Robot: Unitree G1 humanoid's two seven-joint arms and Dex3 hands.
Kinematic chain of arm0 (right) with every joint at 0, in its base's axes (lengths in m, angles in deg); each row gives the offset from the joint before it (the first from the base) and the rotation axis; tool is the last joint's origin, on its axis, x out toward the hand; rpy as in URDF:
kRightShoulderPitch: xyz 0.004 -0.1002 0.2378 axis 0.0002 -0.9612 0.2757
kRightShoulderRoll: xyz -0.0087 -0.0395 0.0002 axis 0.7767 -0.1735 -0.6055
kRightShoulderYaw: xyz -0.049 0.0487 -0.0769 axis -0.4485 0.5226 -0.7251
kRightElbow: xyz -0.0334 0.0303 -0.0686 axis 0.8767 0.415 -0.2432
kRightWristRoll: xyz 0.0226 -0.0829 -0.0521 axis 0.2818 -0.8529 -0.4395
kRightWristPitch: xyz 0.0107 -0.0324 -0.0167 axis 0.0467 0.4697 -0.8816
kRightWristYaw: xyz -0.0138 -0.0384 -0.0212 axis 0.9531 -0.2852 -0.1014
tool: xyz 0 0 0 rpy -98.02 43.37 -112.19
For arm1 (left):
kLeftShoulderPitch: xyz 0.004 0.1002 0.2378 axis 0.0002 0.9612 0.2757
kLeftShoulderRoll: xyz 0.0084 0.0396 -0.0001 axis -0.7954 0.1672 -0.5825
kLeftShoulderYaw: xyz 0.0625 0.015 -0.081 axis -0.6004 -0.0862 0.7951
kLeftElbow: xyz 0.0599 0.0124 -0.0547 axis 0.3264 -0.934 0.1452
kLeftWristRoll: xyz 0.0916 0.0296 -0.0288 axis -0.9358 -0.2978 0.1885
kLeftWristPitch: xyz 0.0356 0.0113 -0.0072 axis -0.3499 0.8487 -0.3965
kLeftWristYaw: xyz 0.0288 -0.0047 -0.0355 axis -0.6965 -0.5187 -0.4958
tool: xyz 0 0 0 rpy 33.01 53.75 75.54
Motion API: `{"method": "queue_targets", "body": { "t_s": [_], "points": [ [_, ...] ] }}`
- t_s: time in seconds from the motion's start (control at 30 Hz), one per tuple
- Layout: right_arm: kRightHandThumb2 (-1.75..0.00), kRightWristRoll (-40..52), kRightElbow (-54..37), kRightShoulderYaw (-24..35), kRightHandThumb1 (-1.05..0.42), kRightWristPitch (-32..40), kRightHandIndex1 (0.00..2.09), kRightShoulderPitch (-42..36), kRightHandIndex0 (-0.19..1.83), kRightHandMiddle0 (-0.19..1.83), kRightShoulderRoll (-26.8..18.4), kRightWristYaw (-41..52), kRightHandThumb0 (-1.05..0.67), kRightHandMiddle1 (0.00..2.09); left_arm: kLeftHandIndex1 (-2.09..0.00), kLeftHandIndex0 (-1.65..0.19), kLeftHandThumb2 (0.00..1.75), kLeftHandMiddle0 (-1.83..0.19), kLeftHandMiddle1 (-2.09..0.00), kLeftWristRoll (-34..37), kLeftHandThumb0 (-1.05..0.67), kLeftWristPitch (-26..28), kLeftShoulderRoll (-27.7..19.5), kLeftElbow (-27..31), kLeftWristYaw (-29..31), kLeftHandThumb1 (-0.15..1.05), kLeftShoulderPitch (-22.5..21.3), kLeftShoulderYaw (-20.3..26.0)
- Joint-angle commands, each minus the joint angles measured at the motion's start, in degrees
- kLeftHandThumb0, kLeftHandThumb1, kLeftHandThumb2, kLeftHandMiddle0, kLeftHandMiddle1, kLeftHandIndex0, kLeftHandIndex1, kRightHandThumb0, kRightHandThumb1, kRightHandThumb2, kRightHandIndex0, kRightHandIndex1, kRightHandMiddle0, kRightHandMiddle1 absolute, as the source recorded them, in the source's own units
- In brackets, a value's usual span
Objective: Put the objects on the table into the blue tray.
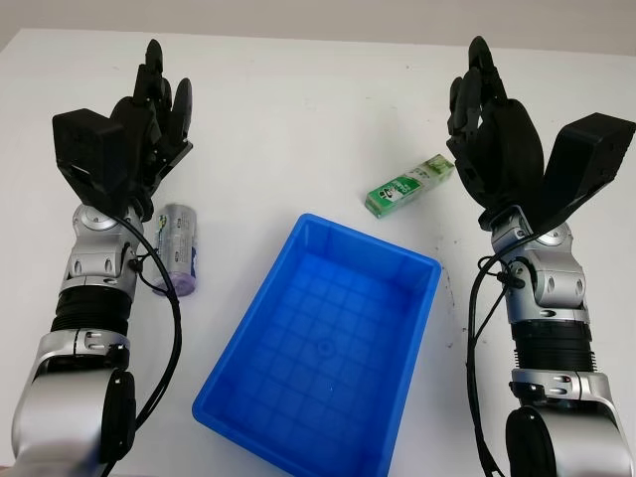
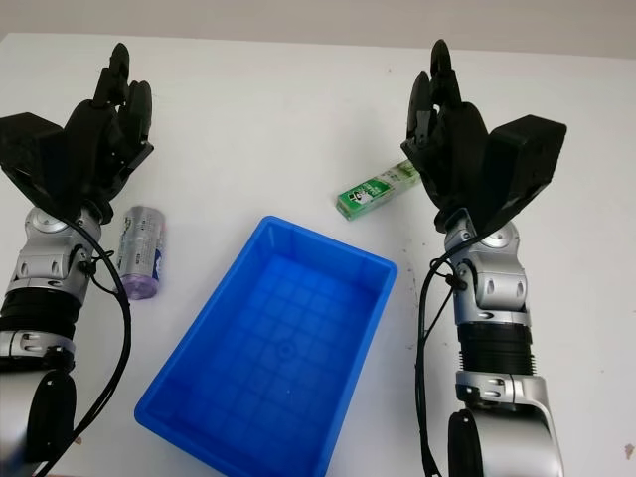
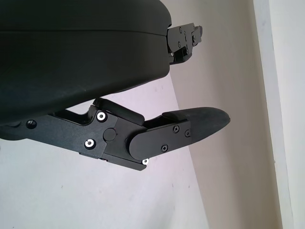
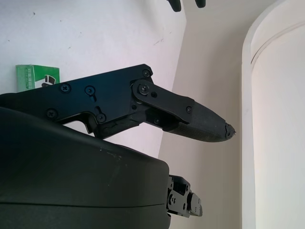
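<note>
On the white worktop (image 1: 298, 119) the blue tray (image 1: 328, 348) sits empty near the front edge, a purple-labelled can (image 1: 177, 250) lying toward the left edge and a green box (image 1: 408, 185) toward the right. Both the left robot hand (image 1: 149, 119) and right robot hand (image 1: 492, 124) are raised and holding nothing (open). I'd guess the can rolls off if nudged, and the flat box is easy to push away rather than pinch.

Bare table separates blue tray (image 1: 409, 328), green box (image 1: 408, 185) and purple can (image 1: 177, 248).
</note>
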Motion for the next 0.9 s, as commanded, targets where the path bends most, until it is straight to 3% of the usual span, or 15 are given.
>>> {"method": "queue_targets", "body": {
  "t_s": [0.0,0.27,0.4,0.43,0.53,0.57,0.63,0.77,0.87],
  "points": [
    [-0.77,0.1,0.2,0.4,-1.05,-0.6,0.0,0.6,-0.19,-0.19,-1.0,0.5,-0.71,0.0,-0.01,0.19,0.63,0.19,-0.01,0.3,-0.65,0.3,0.3,1.0,0.1,1.05,0.8,-0.1],
    [-0.76,1.0,0.4,0.9,-1.05,1.1,0.0,1.1,-0.19,-0.19,-1.9,1.7,-0.71,0.0,0.0,0.19,0.65,0.19,0.0,0.3,-0.65,0.7,1.2,1.0,-0.5,1.05,0.6,-0.5],
    [-0.57,-0.2,0.8,1.3,-1.05,-0.7,0.01,3.1,-0.17,-0.17,-4.9,3.0,-0.65,0.02,-0.01,0.19,0.66,0.19,-0.01,0.0,-0.65,0.4,1.1,0.8,-0.7,1.05,0.7,-0.7],
    [-0.41,-2.0,1.9,0.8,-1.05,-1.8,0.09,4.8,-0.05,-0.07,-6.6,2.9,-0.63,0.12,-0.01,0.19,0.66,0.19,-0.01,0.0,-0.65,0.3,1.1,0.8,-0.8,1.05,0.8,-0.6],
    [-0.1,-12.4,6.7,-3.8,-1.0,-7.5,0.3,9.6,0.24,-0.13,-13.5,2.5,-0.66,0.9,-0.01,0.19,0.65,0.19,-0.01,0.1,-0.66,0.0,0.9,0.6,-0.7,1.05,0.9,-0.5],
    [-0.07,-16.4,8.3,-6.0,-0.98,-8.8,0.33,11.4,0.27,-0.12,-16.2,3.2,-0.67,0.98,-0.01,0.19,0.65,0.19,-0.01,0.1,-0.67,0.0,0.9,0.7,-0.7,1.05,1.0,-0.4],
    [-0.04,-24.7,11.4,-10.9,-0.85,-12.4,0.38,14.8,0.31,-0.02,-21.0,3.9,-0.58,0.91,-0.01,0.19,0.65,0.19,0.0,-0.2,-0.67,0.2,0.7,0.9,-0.7,1.05,1.2,-0.6],
    [-0.04,-34.3,20.7,-17.7,-0.76,-21.3,0.4,20.3,0.28,0.06,-25.4,4.7,-0.51,0.78,-0.02,0.19,0.65,0.19,-0.02,-0.4,-0.68,0.4,0.7,1.3,-0.6,1.05,1.4,-0.7],
    [-0.06,-42.7,26.0,-23.9,-0.79,-25.3,0.42,23.2,0.23,0.24,-28.1,5.5,-0.49,0.37,-0.02,0.19,0.64,0.19,-0.03,-0.3,-0.68,-0.1,0.9,0.9,-0.7,1.05,1.1,-0.7]
  ]
}}
